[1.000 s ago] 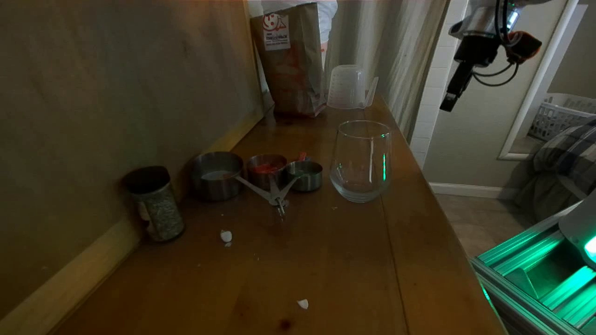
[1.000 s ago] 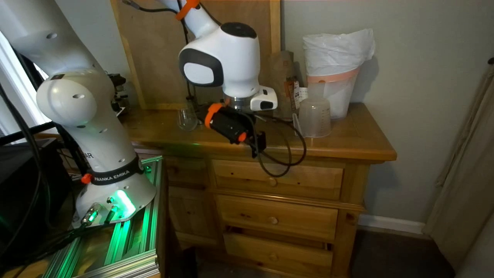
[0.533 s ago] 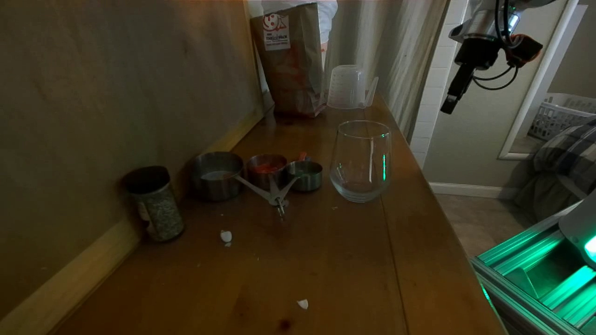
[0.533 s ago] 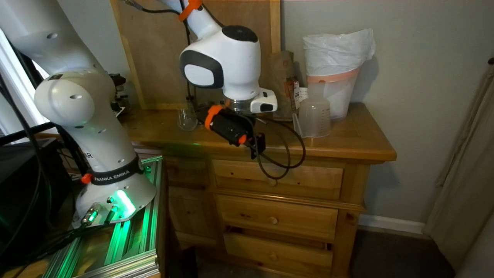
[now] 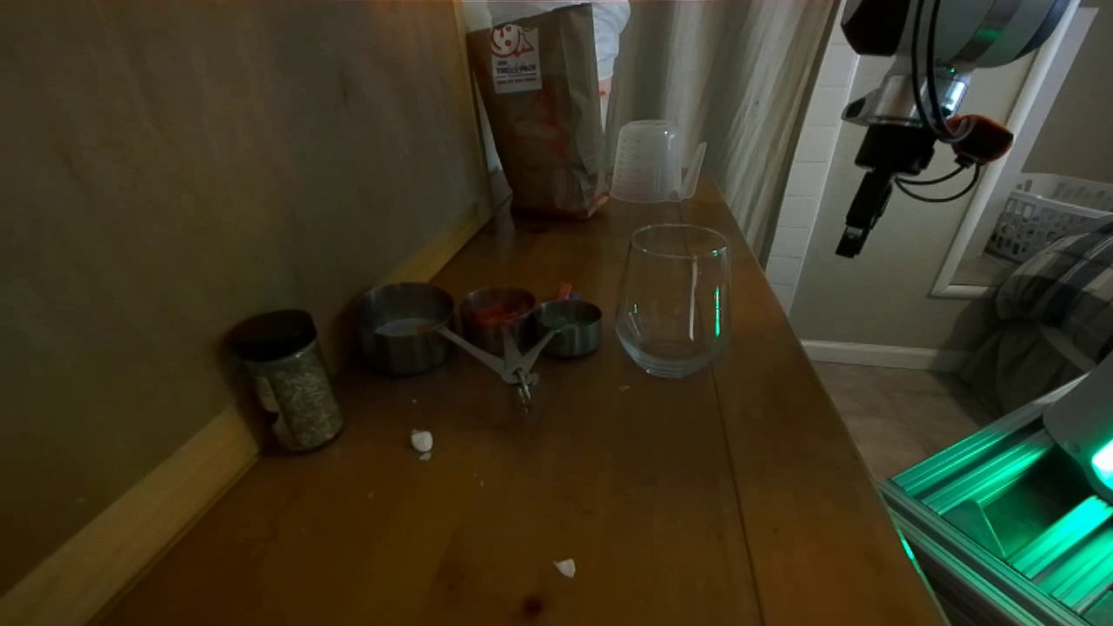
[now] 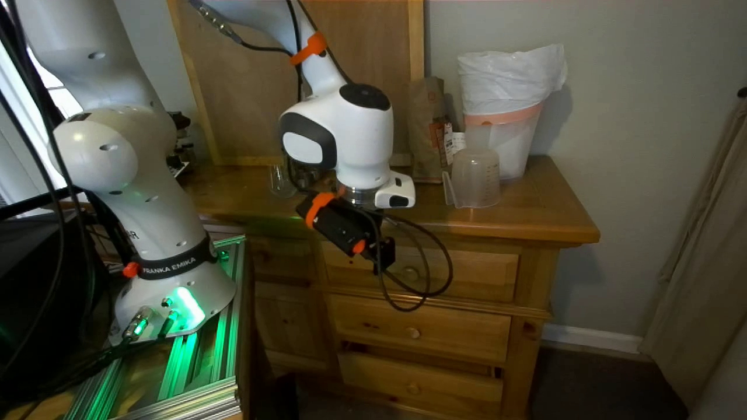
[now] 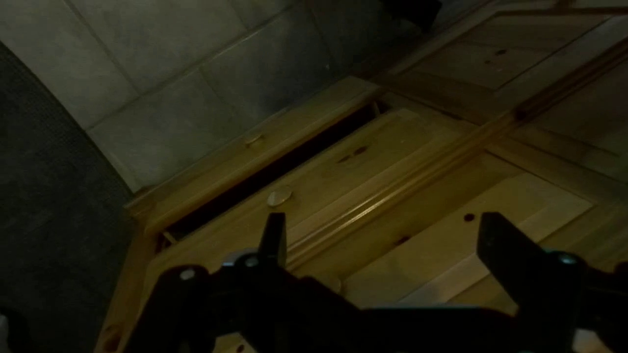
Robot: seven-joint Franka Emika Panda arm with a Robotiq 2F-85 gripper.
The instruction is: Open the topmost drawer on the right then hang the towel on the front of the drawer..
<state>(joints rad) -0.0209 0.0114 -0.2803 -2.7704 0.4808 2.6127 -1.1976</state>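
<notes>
The topmost drawer (image 6: 473,274) is a light wood front with a round knob (image 6: 411,273), and it is shut. It also shows in the wrist view (image 7: 441,240), where its knob (image 7: 331,282) is partly hidden by my gripper. My gripper (image 7: 381,218) is open and empty, its dark fingers spread above the drawer fronts. It points downward beyond the countertop's edge in an exterior view (image 5: 852,243). In another view the wrist camera and cables hide its fingers. No towel can be made out in the views.
The middle drawer (image 6: 373,326) is shut; the bottom drawer (image 6: 420,382) stands slightly open. On the countertop (image 5: 626,487) are a stemless glass (image 5: 674,304), measuring cups (image 5: 404,330), a jar (image 5: 296,382), a plastic jug (image 6: 475,178), a paper bag (image 5: 543,113) and a lined bin (image 6: 508,116).
My arm and gripper have moved down, mostly in the last half second, bringing the wrist lower in front of the topmost drawer. The drawers and countertop objects have not moved.
</notes>
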